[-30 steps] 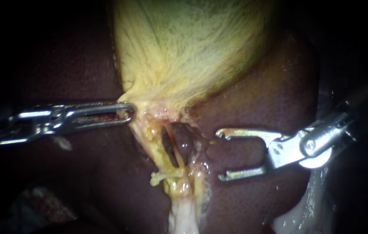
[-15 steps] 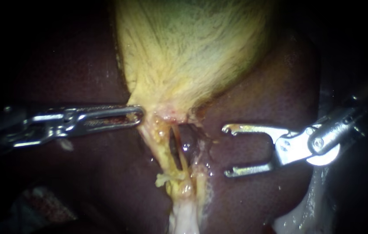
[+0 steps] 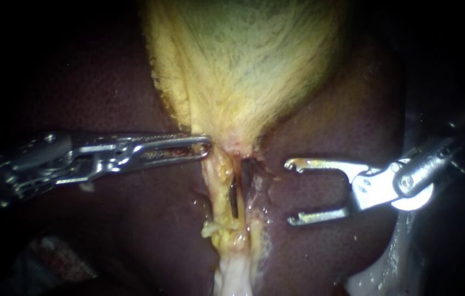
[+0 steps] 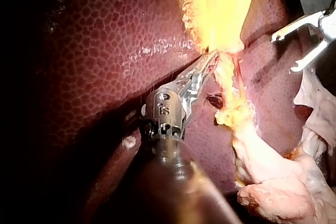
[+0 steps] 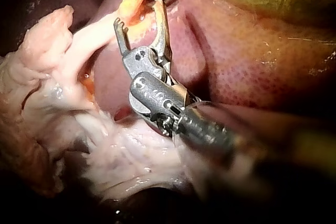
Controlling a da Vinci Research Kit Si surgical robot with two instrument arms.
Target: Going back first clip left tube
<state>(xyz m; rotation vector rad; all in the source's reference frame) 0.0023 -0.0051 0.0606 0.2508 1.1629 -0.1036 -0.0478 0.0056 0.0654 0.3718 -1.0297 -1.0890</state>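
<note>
Below the narrow end of the gallbladder (image 3: 243, 66), the left tube (image 3: 218, 186) runs straight down. It is pale yellow. A thin dark gap lies beside it, and another pale strand (image 3: 252, 203) runs on the far side of the gap. Whether there is a clip on the tube is too hard to make out. A small yellow lump (image 3: 216, 227) sticks out near the low end of the tube, and soft white tissue (image 3: 232, 274) hangs under that.

My left instrument (image 3: 206, 145) comes in flat across the liver (image 3: 106, 98). Its long jaws lie close together and pinch the edge of the gallbladder just above the tube. The left wrist view shows the same tip (image 4: 210, 59) pressed into the yellow tissue.

My right instrument (image 3: 288, 192) sits off to the other side, apart from the tubes. Its two hooked jaws are spread wide like a fork, and they hold nothing. Only dark red liver shows between them. In the right wrist view the open jaws (image 5: 137, 11) point at the yellow tissue.
</note>
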